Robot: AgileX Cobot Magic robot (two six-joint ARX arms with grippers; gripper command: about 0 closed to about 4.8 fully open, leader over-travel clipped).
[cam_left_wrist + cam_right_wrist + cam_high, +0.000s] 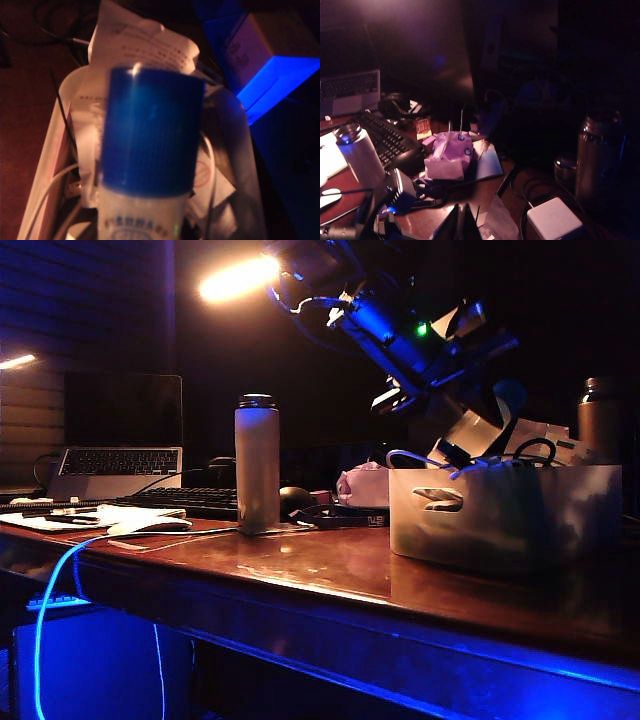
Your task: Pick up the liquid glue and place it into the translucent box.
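Left end effector hidden behind liquid glue [150, 150]; right end effector in view

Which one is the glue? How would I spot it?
Find the big frosted translucent box on the table's right side. Just above it an arm reaches down, and the left gripper carries the liquid glue over the papers inside. It's a whitish tube with a ribbed blue cap, unlike the tall metal flask.

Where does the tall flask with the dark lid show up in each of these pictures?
Exterior view: the flask stands upright left of middle, by the keyboard.
Left wrist view: not in it; the liquid glue at the left gripper fills it, above the translucent box.
Right wrist view: beside the keyboard, beyond the right gripper.
Shared landmark: the keyboard.
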